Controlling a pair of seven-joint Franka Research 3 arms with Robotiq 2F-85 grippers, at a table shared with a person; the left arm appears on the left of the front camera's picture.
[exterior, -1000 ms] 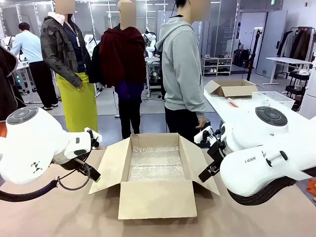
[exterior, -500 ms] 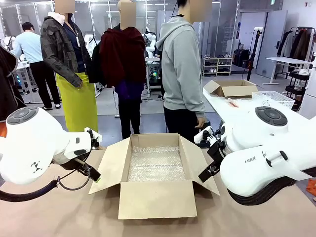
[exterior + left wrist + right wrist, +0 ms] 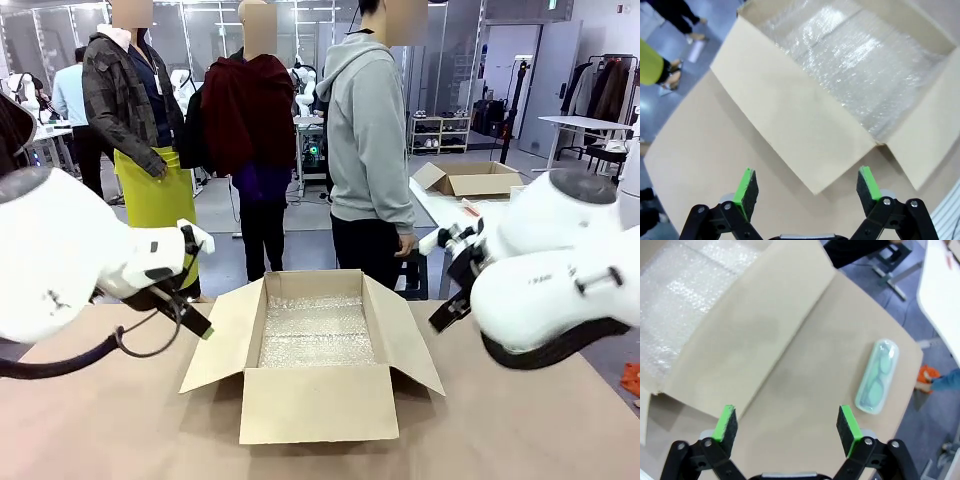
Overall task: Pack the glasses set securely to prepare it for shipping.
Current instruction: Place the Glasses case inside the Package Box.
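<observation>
Two grippers, both empty. On left gripper (image 3: pixel 806 182), fingers spread wide, green pads (image 3: pixel 746 187) well apart, nothing between them; seen at bottom centre of left wrist view, hanging over bare table (image 3: pixel 705 165), just short of a splayed flap of the box (image 3: pixel 315 400). On right gripper (image 3: pixel 787 417), fingers likewise spread wide, nothing pinched; seen at bottom centre of right wrist view, above table beside another folded-out flap. Box at centre of front view: brown cardboard, open, four flaps splayed outward, standing on table between the two arms. Bubble wrap (image 3: pixel 315 335) lining box floor, nothing else visible inside. Mint case (image 3: pixel 877 376) at right of right wrist view: lying flat on table near its far edge, closed, glasses frame visible through translucent shell; well apart from box and clear of right gripper. Person (image 3: pixel 370 140) in grey hoodie at upper centre of front view, standing behind box, hand (image 3: pixel 407 247) hanging at side. Second box (image 3: pixel 470 178), open, on white table at upper right of front view.
</observation>
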